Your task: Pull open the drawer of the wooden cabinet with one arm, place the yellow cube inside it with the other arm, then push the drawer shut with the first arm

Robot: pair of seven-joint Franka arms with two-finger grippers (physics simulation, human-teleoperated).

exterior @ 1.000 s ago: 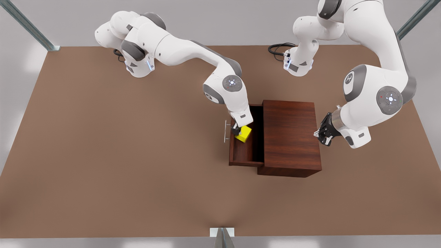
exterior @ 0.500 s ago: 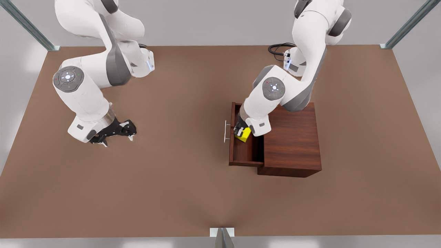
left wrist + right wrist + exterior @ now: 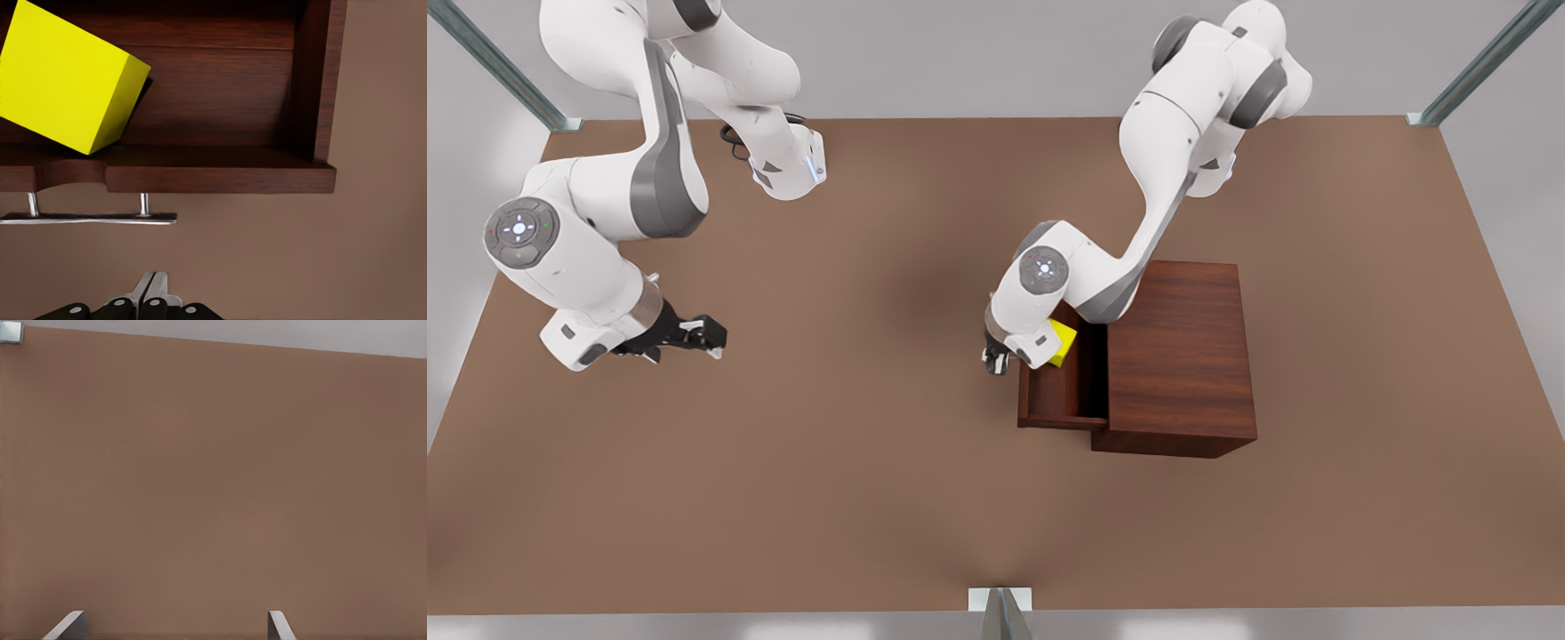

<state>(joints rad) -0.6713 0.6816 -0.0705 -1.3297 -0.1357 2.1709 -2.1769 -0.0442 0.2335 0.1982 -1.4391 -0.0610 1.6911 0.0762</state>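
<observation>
Drawer [image 3: 1063, 391] of the wooden cabinet [image 3: 1178, 356] stands pulled open toward the front view's left, a shallow dark reddish-brown tray resting above the brown tabletop [image 3: 871, 444]. Inside the drawer lies the yellow cube [image 3: 1064, 343], tilted, close to the drawer's front wall and free of any grip. In the left wrist view the cube [image 3: 63, 77] sits just behind the front wall, and the slim silver bar handle [image 3: 87, 217] runs along the outside of that wall. The left end effector [image 3: 993, 356] hangs just outside the drawer front, near the handle, on the arm that reaches over the cabinet from the far edge of the tabletop. Its fingers [image 3: 152, 293] are pressed together with nothing between them, a little way off from the handle and not touching it. The right end effector [image 3: 698, 333] waits well apart from the cabinet, over bare tabletop at the front view's left side. Its fingertips [image 3: 69, 623] stand spread wide in the right wrist view, with nothing held, facing plain brown tabletop [image 3: 213, 487].
</observation>
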